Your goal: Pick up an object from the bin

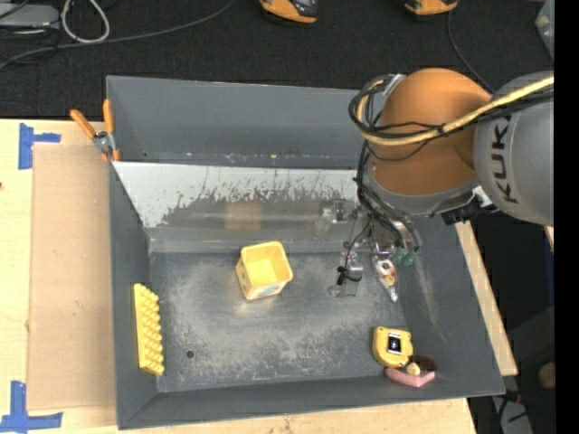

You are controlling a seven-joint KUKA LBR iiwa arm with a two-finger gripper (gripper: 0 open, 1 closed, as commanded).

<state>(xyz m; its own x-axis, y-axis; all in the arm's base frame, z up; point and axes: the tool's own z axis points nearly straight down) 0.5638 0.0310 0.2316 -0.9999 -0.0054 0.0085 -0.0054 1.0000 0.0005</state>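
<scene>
I see my gripper (367, 277) hanging low over a bare patch of the bin (271, 360) floor right of centre, fingers spread apart with nothing between them, the yellow tub (263, 270) near on its left and the yellow tape measure (392, 344) beside a pink piece (412, 375) towards the front right corner.

Dark floor (181, 39), perhaps carpet, with loose cables (65, 23) lying across it.
</scene>
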